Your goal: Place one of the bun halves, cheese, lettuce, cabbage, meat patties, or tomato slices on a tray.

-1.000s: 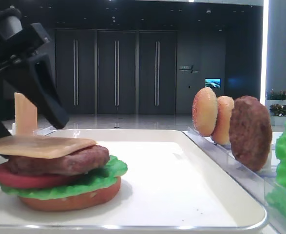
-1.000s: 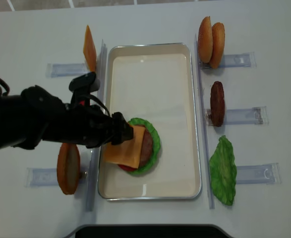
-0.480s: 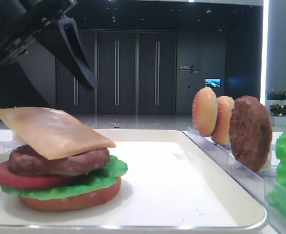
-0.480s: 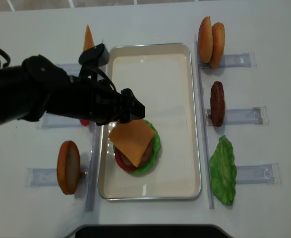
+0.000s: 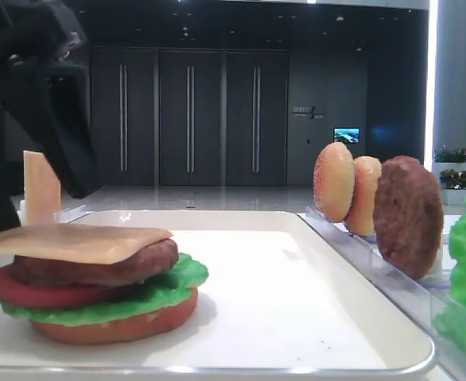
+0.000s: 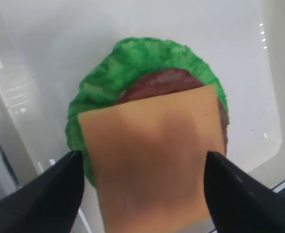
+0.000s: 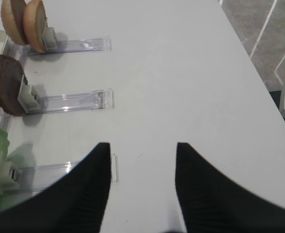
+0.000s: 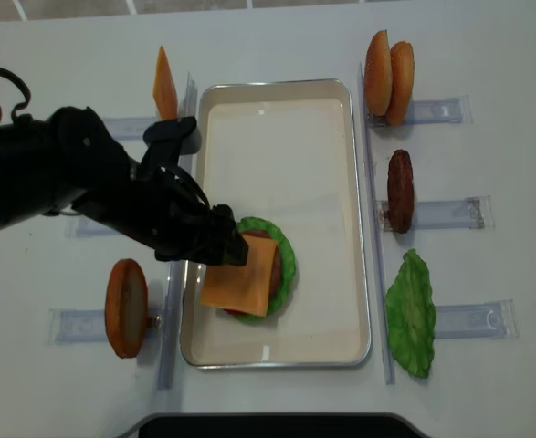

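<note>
The pale cheese (image 8: 242, 281) lies flat on top of a stack on the white tray (image 8: 277, 146), overhanging the stack's left side. Under it are a meat patty (image 5: 129, 262), a tomato slice (image 5: 34, 292), lettuce (image 8: 287, 257) and an orange-brown bun half (image 5: 113, 325). My left gripper (image 8: 229, 248) hovers just over the cheese (image 6: 152, 160), open wide, its fingertips (image 6: 59, 184) flanking the slice's near edge. Whether they touch it I cannot tell. My right gripper (image 7: 142, 145) is open over bare table.
Clear racks flank the tray. On the right stand two bun halves (image 8: 389, 66), a patty (image 8: 400, 190) and a lettuce leaf (image 8: 412, 313). On the left are an orange cheese slice (image 8: 164, 78) and a bun half (image 8: 126, 307).
Half a second ago the cheese was tilted with its left end raised and the left gripper above it. Now the cheese lies flat on the patty and the gripper has come down over it.
</note>
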Controlling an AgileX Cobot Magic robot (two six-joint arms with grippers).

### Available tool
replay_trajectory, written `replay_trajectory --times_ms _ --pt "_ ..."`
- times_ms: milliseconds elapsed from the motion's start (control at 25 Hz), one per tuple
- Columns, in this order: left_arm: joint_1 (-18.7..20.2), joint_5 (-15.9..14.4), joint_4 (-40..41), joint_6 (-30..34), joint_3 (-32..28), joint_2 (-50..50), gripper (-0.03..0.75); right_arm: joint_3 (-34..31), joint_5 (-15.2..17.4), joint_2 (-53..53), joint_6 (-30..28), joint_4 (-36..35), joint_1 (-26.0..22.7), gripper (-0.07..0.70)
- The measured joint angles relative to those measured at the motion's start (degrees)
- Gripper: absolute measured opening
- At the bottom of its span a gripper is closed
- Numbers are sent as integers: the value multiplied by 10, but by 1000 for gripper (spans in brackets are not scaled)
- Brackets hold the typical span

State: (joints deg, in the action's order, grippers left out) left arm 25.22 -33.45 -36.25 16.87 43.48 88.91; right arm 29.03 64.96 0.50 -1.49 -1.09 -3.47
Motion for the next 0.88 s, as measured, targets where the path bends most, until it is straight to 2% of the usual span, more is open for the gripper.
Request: replay_trajectory --times_ms 160,280,400,480,640,720,880 --pt "0 -21 92 -75 17 0 584 0 0 0 0 0 0 304" --pt "0 -41 131 -99 45 0 584 0 0 0 0 0 0 304" --pt "0 -60 175 -130 88 0 584 0 0 0 0 0 0 304" --pt "0 -84 218 -160 127 2 584 0 0 0 0 0 0 304" --pt "-18 -177 311 -208 215 5 558 0 0 0 0 0 0 304" --pt "-50 -238 336 -212 256 5 533 0 0 0 0 0 0 304" --pt "-138 -331 382 -198 320 5 515 0 0 0 0 0 0 304"
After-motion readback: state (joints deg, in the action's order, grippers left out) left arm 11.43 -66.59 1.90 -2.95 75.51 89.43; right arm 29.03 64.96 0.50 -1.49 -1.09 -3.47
